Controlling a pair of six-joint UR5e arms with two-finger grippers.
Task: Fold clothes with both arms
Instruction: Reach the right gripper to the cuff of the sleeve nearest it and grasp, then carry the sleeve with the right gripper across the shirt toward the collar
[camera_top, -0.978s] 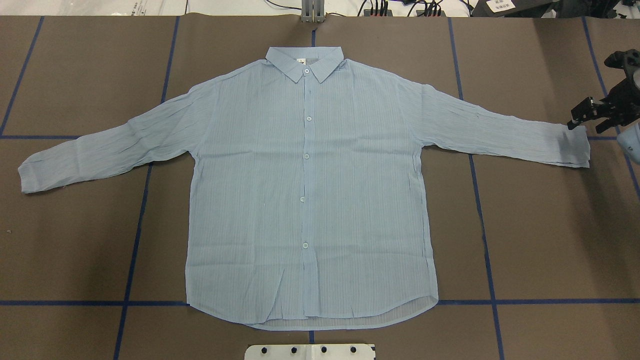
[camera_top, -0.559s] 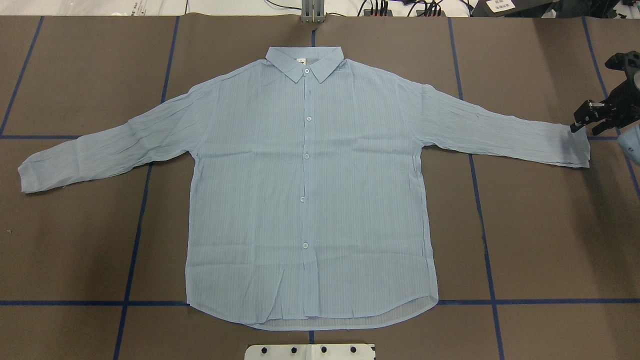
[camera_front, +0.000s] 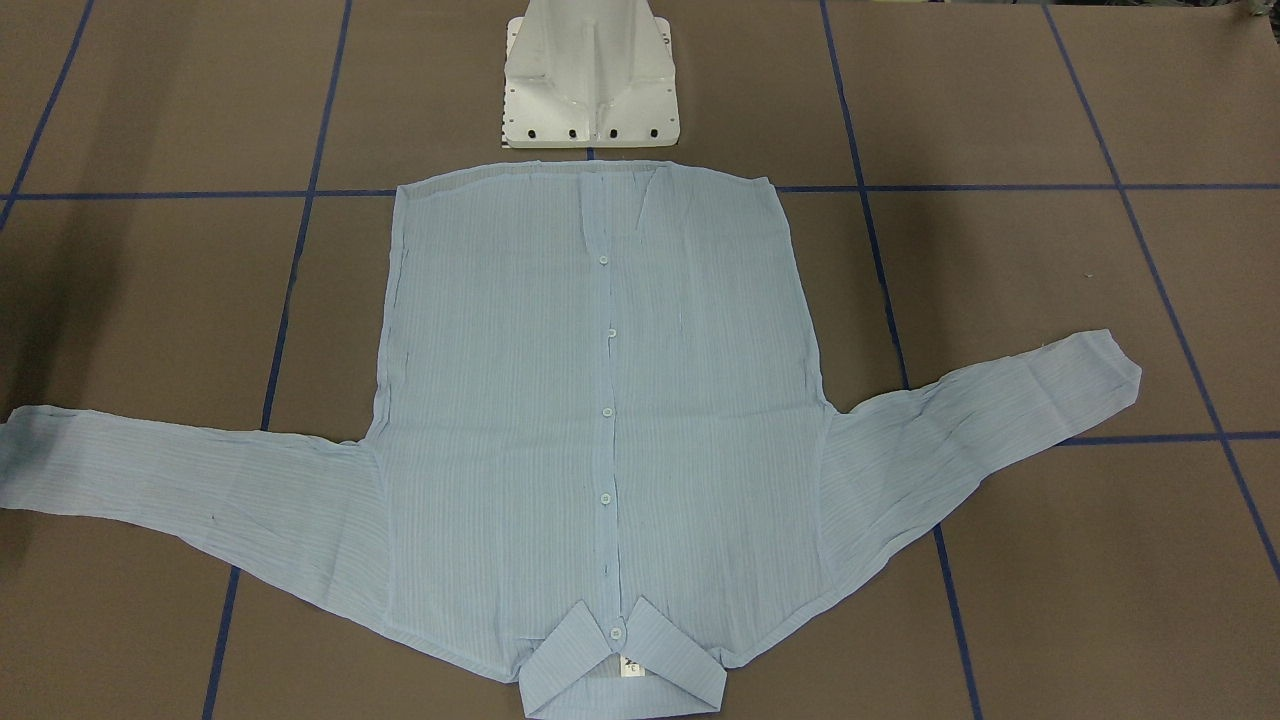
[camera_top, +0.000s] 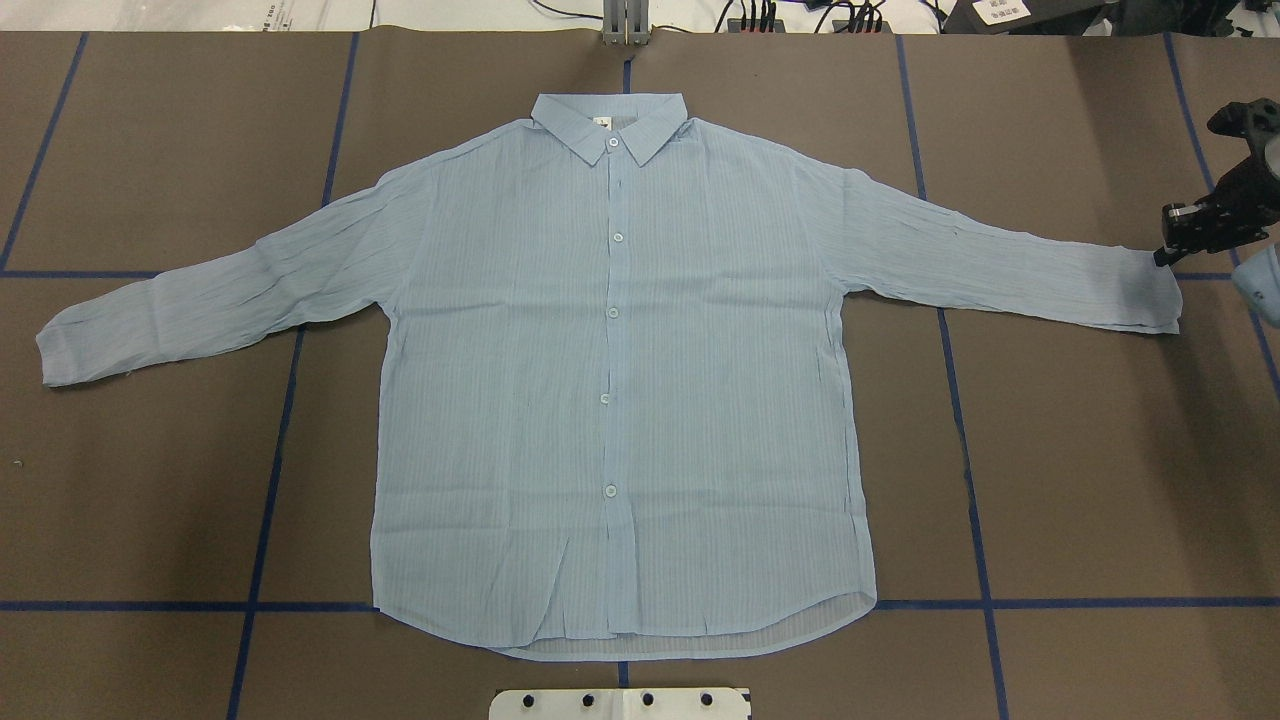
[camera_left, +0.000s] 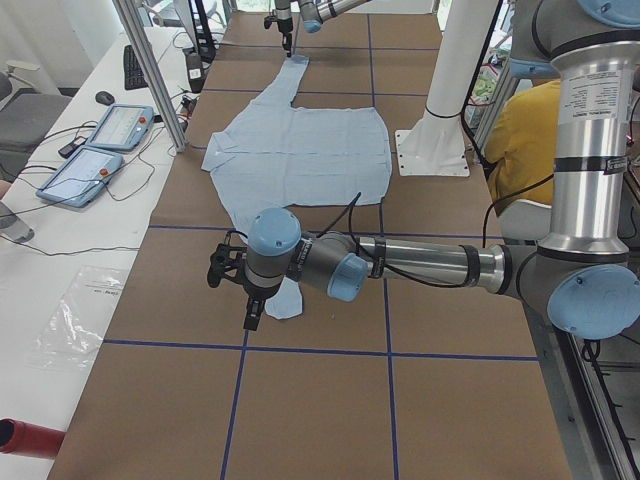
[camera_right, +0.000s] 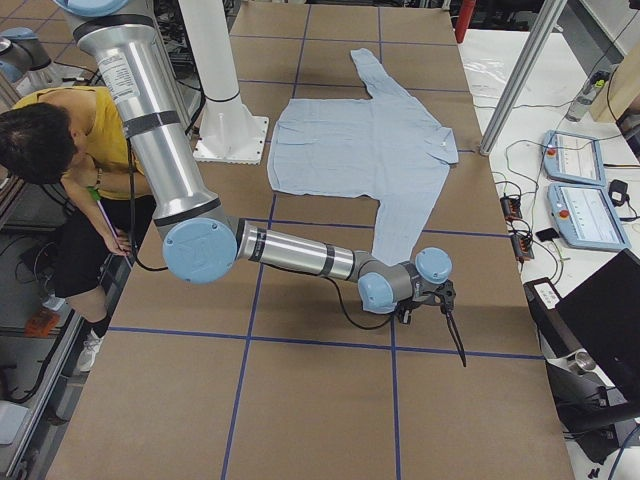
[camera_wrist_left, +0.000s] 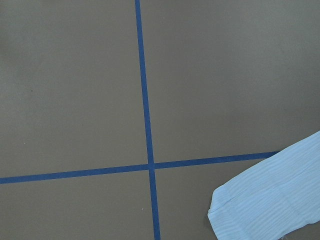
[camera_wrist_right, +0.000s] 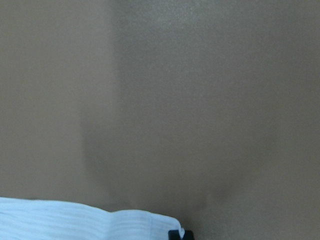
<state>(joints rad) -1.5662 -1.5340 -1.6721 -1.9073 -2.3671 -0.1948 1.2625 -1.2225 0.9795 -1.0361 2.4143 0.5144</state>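
Note:
The light blue striped shirt (camera_top: 620, 380) lies flat and buttoned, front up, collar at the far side and both sleeves spread out; it also shows in the front view (camera_front: 600, 400). My right gripper (camera_top: 1163, 257) is low at the far corner of the right sleeve's cuff (camera_top: 1150, 290). Its fingers look drawn together, with one black fingertip (camera_wrist_right: 180, 234) at the cuff's corner (camera_wrist_right: 75, 220). I cannot tell whether fabric is pinched. My left gripper (camera_left: 250, 315) hangs beside the left cuff (camera_wrist_left: 270, 200). It shows only in the left side view, so I cannot tell whether it is open or shut.
The white pedestal base (camera_front: 590, 80) stands just on the near side of the shirt's hem. A person in yellow (camera_right: 50, 140) sits beside the robot. Control tablets (camera_left: 100, 150) and cables lie on the side bench. Blue tape lines (camera_wrist_left: 145, 100) cross the brown table.
The right gripper's fingers have drawn together at the cuff's corner. The shirt has not moved.

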